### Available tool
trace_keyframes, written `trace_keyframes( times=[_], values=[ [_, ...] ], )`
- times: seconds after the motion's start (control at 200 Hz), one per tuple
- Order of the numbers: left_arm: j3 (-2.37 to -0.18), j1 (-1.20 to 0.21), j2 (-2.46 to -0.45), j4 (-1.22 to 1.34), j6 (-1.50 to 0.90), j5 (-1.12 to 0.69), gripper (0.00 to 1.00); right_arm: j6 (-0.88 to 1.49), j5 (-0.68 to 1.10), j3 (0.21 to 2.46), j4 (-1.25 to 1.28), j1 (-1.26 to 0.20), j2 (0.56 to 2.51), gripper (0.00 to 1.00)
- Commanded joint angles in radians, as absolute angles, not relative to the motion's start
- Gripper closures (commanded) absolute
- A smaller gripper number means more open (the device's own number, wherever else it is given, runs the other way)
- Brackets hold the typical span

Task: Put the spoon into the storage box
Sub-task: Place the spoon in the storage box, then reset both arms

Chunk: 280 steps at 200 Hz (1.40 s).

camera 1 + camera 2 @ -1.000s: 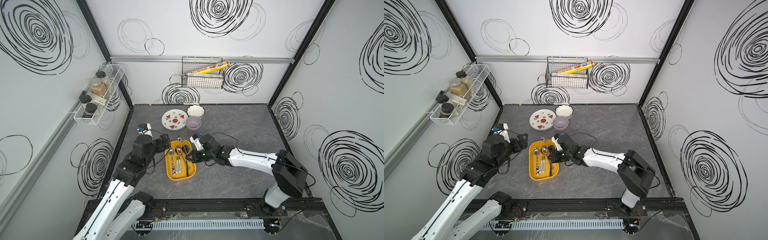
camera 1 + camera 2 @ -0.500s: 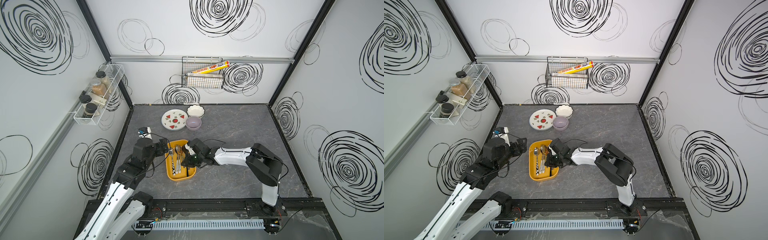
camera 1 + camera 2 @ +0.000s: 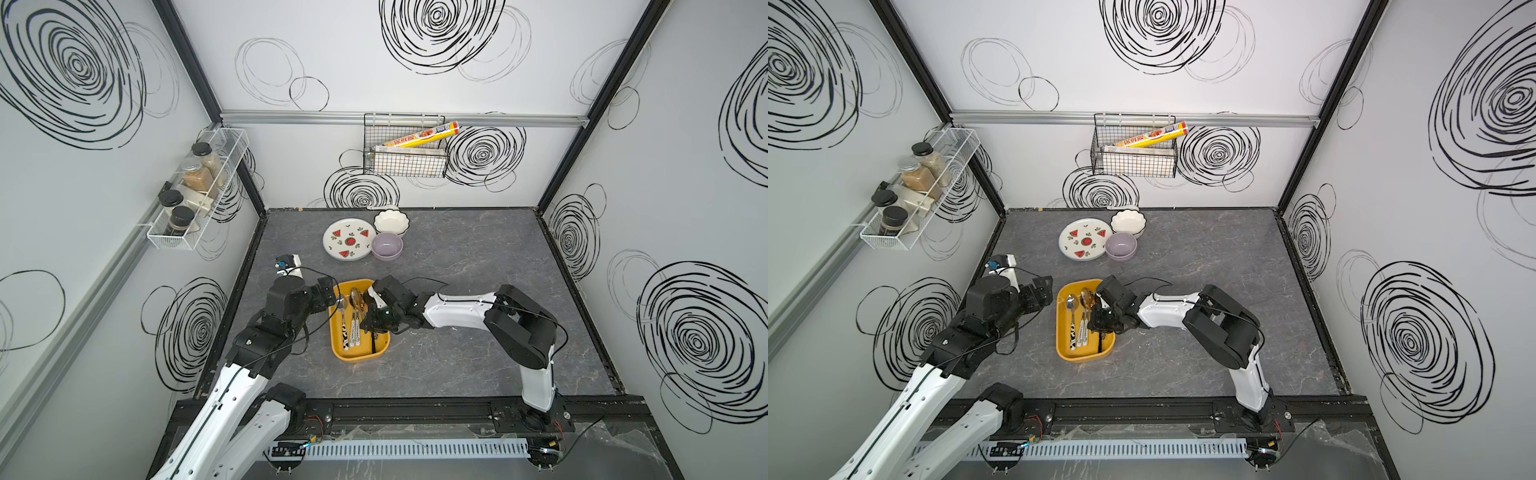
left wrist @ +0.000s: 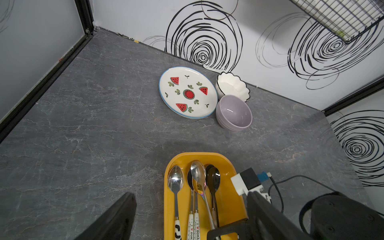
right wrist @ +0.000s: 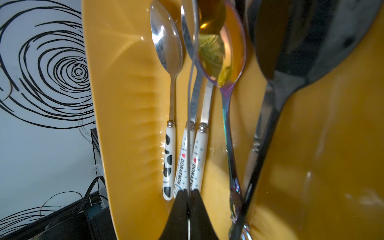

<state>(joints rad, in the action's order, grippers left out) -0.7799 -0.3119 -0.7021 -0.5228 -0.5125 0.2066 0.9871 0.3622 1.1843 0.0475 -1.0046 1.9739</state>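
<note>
Several spoons lying in box | right gripper, just swung low over box, pinching the spoon by its thin handle | left gripper hanging beside box, fingers spread, empty | I'm readying release.

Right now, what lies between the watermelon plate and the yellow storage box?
Nothing: the stretch between the watermelon plate and the storage box is bare grey tabletop, clearest in the left wrist view; both top views agree.
</note>
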Motion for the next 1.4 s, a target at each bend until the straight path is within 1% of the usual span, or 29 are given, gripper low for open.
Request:
trace_keyframes(
  times=[0.0, 0.15, 0.295, 0.41, 0.646, 0.866, 0.971, 1.016, 1.081, 1.126, 1.136, 1.156, 1.201, 1.292, 1.397],
  values=[
    [-0.774, -0.305, -0.703, -0.487, -0.497, 0.209, 0.11, 0.984, 0.355, 1.212, 0.007, -1.008, 1.997, 0.82],
    [-0.774, -0.304, -0.707, -0.487, -0.498, 0.207, 0.11, 0.974, 0.356, 1.221, -0.007, -1.008, 1.998, 0.72],
    [-0.772, -0.304, -0.708, -0.489, -0.497, 0.208, 0.11, 0.946, 0.331, 1.239, -0.041, -1.008, 1.977, 0.69],
    [-0.771, -0.304, -0.71, -0.49, -0.499, 0.216, 0.11, 0.884, 0.276, 1.257, -0.089, -1.008, 1.932, 0.68],
    [-0.781, -0.304, -0.719, -0.494, -0.554, 0.293, 0.09, 0.688, 0.037, 1.212, -0.184, -1.004, 1.752, 0.6],
    [-0.766, -0.302, -0.735, -0.465, -0.612, 0.247, 0.1, 0.512, -0.131, 1.091, -0.156, -0.999, 1.568, 0.55],
    [-0.726, -0.302, -0.738, -0.42, -0.654, 0.227, 0.1, 0.427, -0.291, 1.009, -0.141, -0.991, 1.465, 0.48],
    [-0.7, -0.302, -0.739, -0.39, -0.671, 0.233, 0.1, 0.394, -0.367, 0.951, -0.109, -0.977, 1.412, 0.41],
    [-0.652, -0.305, -0.73, -0.328, -0.694, 0.274, 0.1, 0.357, -0.482, 0.834, -0.028, -0.943, 1.324, 0.31],
    [-0.605, -0.318, -0.714, -0.262, -0.704, 0.337, 0.1, 0.342, -0.546, 0.738, 0.045, -0.906, 1.255, 0.25],
    [-0.594, -0.322, -0.71, -0.244, -0.703, 0.353, 0.09, 0.337, -0.557, 0.715, 0.057, -0.893, 1.238, 0.24],
    [-0.566, -0.328, -0.702, -0.199, -0.692, 0.383, 0.02, 0.328, -0.578, 0.672, 0.099, -0.869, 1.207, 0.22],
    [-0.5, -0.336, -0.684, -0.103, -0.654, 0.447, 0.01, 0.316, -0.629, 0.574, 0.18, -0.814, 1.138, 0.16],
    [-0.363, -0.327, -0.668, 0.162, -0.564, 0.511, 0.01, 0.253, -0.701, 0.392, 0.356, -0.699, 1.015, 0.16],
    [-0.211, -0.33, -0.7, 0.524, -0.324, 0.546, 0.01, 0.18, -0.762, 0.274, 0.509, -0.593, 0.955, 0.16]
  ],
)
